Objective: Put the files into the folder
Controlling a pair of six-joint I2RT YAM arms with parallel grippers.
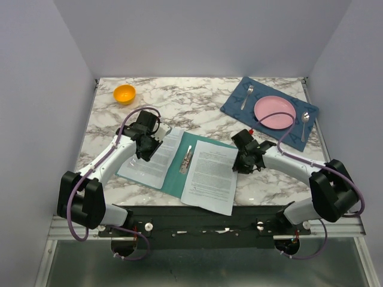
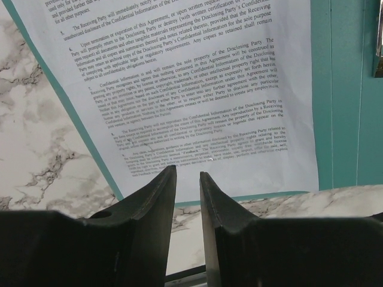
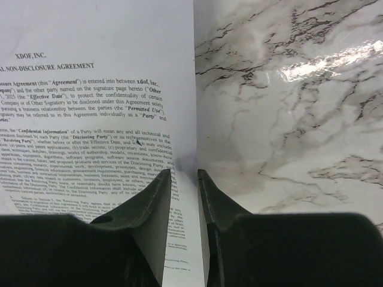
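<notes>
The loose file (image 1: 210, 178), its long axis set roughly twelve to six across the folder's (image 1: 175, 173) right half, is met at its three o'clock edge by the nearer right gripper (image 1: 239, 163), jaws narrow, nothing visibly clamped.

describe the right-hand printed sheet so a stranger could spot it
On the marble table, find the open teal folder near the front edge. The right sheet lies right of its metal clip, unlike the left sheet, and is headed non-disclosure agreement.
</notes>
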